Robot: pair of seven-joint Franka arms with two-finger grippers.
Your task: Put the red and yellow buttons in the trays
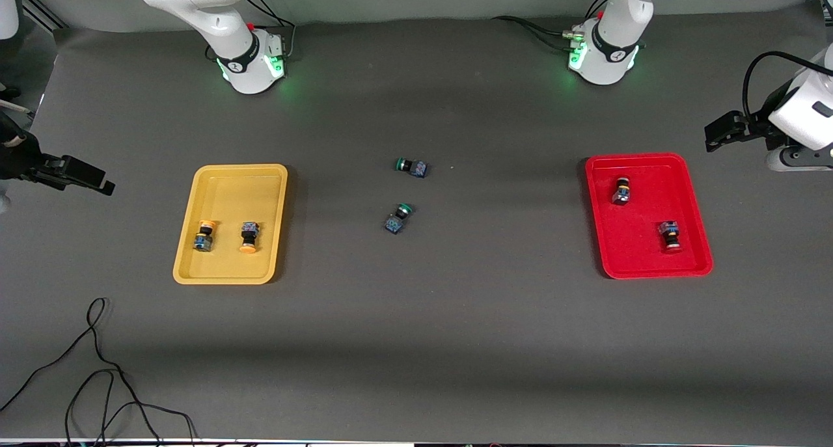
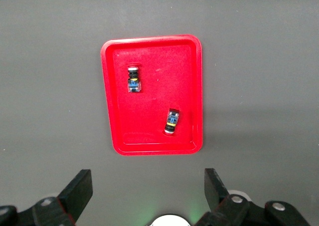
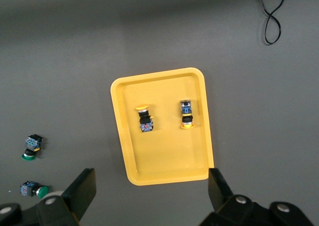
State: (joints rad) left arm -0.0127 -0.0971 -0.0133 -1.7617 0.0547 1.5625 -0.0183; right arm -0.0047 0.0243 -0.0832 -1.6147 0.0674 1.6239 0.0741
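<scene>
Two yellow-capped buttons (image 1: 205, 235) (image 1: 248, 237) lie in the yellow tray (image 1: 234, 187). They also show in the right wrist view (image 3: 144, 117) (image 3: 186, 114) in that tray (image 3: 164, 156). Two red-capped buttons (image 1: 621, 190) (image 1: 669, 235) lie in the red tray (image 1: 641, 245). They also show in the left wrist view (image 2: 133, 79) (image 2: 172, 121) in that tray (image 2: 159, 71). My right gripper (image 1: 97, 183) (image 3: 152, 188) is open and empty, high beside the yellow tray. My left gripper (image 1: 716, 135) (image 2: 148, 186) is open and empty, high beside the red tray.
Two green-capped buttons (image 1: 411, 166) (image 1: 397, 218) lie on the grey mat midway between the trays; the right wrist view shows them too (image 3: 32, 147) (image 3: 34, 189). A loose black cable (image 1: 97, 369) lies near the front camera at the right arm's end.
</scene>
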